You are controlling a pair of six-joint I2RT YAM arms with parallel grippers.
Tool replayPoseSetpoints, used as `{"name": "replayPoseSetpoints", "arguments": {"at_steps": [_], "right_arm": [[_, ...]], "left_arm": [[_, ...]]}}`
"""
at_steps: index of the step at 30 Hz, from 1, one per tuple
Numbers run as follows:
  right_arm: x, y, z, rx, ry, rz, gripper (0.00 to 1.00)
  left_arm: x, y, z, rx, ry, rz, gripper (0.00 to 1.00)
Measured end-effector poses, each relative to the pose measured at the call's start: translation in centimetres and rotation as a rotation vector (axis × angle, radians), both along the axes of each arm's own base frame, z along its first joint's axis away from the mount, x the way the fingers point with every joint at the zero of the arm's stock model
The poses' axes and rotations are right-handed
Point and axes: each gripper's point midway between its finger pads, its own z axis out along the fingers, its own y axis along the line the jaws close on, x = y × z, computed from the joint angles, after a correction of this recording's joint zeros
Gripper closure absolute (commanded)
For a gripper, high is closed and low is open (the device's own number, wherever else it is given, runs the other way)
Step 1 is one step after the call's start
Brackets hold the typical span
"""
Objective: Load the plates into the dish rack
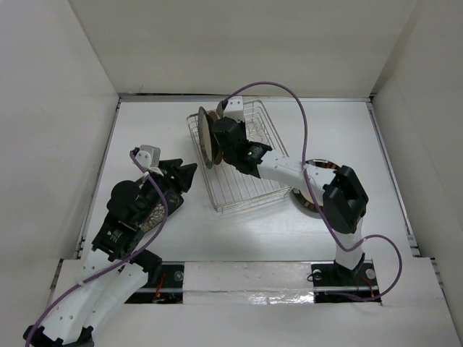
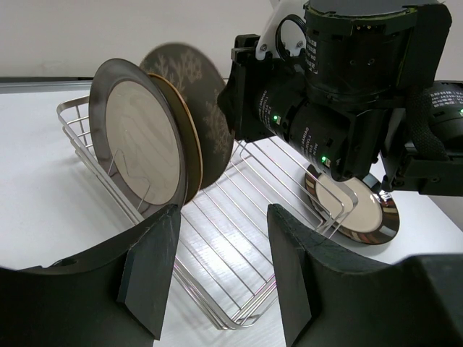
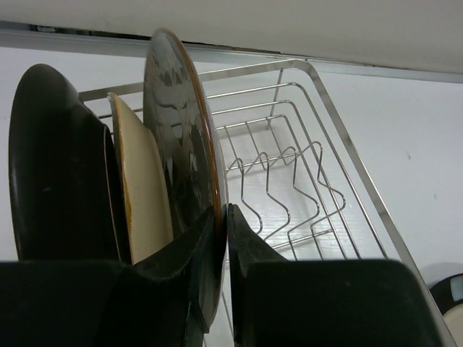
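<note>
- My right gripper (image 3: pixel 225 214) has one finger on each side of the grey plate (image 3: pixel 177 116), halfway up the side of its rim. I cannot tell whether they are pressing on it or have let go.
- My left gripper (image 2: pixel 223 214) hangs with its fingers spread apart and nothing between them, pointed at the near side of the dish rack (image 1: pixel 246 195).
- The grey plate stands on edge in the rack. It is round and dark grey, with a pale branching motif and a thin orange-brown edge.
- Pressed close behind it stands the tan plate (image 3: pixel 137 181), then a dark-rimmed plate (image 3: pixel 58 159) with a cream centre. All three crowd the rack's far left end.
- A second dark-rimmed plate (image 2: pixel 369 217) lies flat on the white table (image 1: pixel 145 130), just beside the rack's right side and beneath my right arm (image 2: pixel 347 87).
- Beyond the grey plate, bare zigzag prongs and floor wires run to the rack's silver rim.
- White walls box in the table on the left, right and far sides, the far one close behind the rack.
</note>
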Motion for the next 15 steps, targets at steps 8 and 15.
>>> {"name": "replayPoseSetpoints", "arguments": {"at_steps": [8, 15], "right_arm": [[-0.7, 1.5, -0.1, 0.064, -0.001, 0.029, 0.69], [-0.9, 1.0, -0.3, 0.079, 0.003, 0.017, 0.66]], "left_arm": [[0.0, 0.0, 0.0, 0.0, 0.0, -0.001, 0.52], [0.0, -0.1, 0.0, 0.001, 0.001, -0.003, 0.52]]}}
